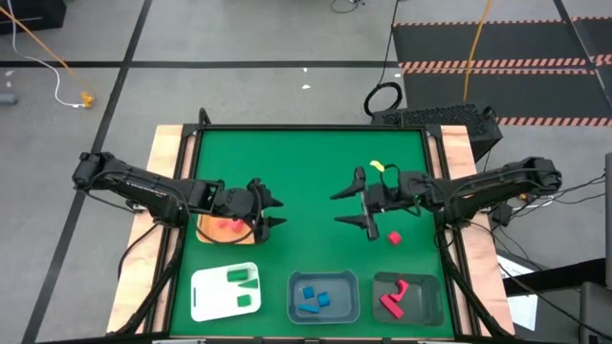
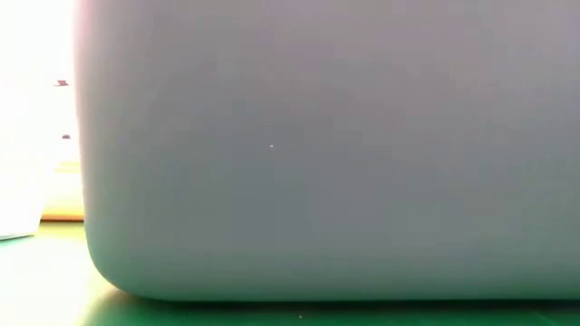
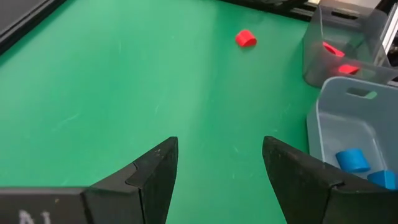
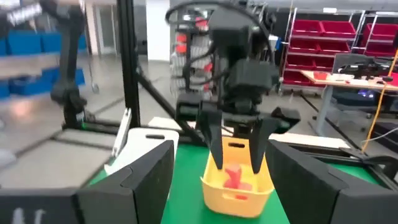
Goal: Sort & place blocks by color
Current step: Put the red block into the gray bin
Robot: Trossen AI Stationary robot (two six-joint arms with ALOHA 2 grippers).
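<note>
I see three trays [image 1: 323, 296] in a row along the near edge, blocks [image 1: 312, 298] inside each. One block [image 1: 394, 238] lies loose behind the right tray.

overhead sees whole table [image 1: 316, 191]; low view blocked.

A pale grey tray wall [image 2: 326, 154] fills nearly the whole low view, hiding both arms and every block behind it. Below the left gripper [image 1: 272, 211], the orange tray [image 1: 212, 229] is partly covered by the arm, and its red pieces [image 1: 228, 226] blur together, uncountable.
</note>
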